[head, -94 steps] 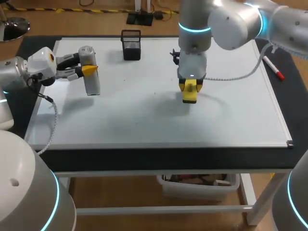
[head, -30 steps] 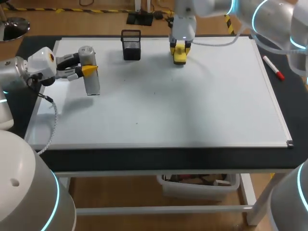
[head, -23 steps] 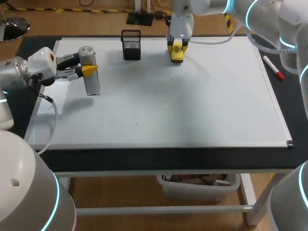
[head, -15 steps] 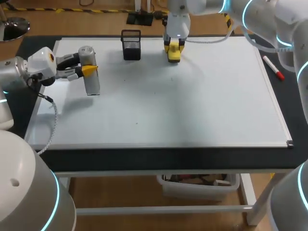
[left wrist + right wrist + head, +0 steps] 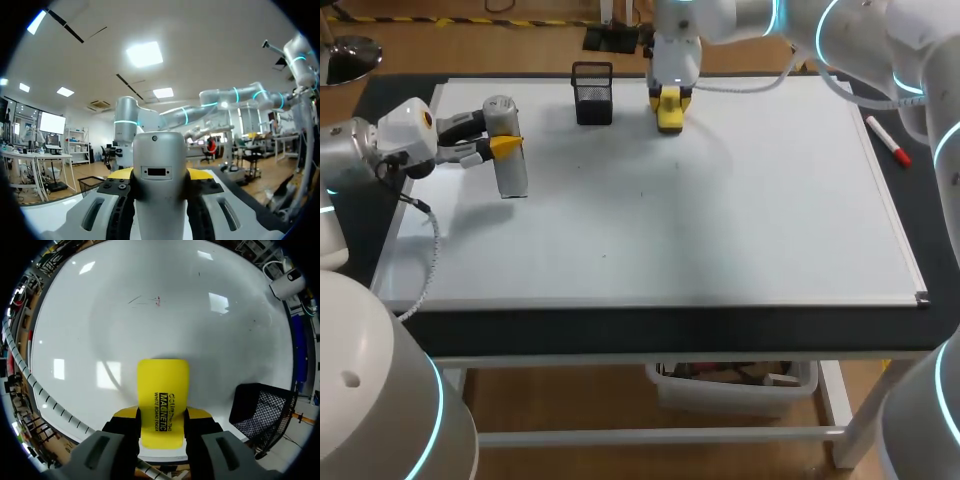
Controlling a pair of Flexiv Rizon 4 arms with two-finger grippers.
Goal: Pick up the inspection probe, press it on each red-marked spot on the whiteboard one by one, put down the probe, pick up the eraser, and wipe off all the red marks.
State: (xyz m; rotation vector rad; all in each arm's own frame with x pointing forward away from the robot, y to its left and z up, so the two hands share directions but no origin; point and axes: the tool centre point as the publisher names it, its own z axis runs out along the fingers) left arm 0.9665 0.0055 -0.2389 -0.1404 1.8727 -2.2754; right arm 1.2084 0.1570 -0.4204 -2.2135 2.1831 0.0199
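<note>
Head view shows the right hand [image 5: 669, 102] clamped on the yellow eraser [image 5: 670, 118] near the whiteboard's [image 5: 770, 220] far edge. The left hand [image 5: 500, 147] grips the probe [image 5: 510, 175], not set down. Wiping looks nearly finished: one faint red trace [image 5: 157, 301] is left ahead of the eraser.

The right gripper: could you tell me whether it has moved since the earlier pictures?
Yes. The right gripper, holding the eraser, went from the middle of the whiteboard to its far edge, ending beside the basket.
</note>
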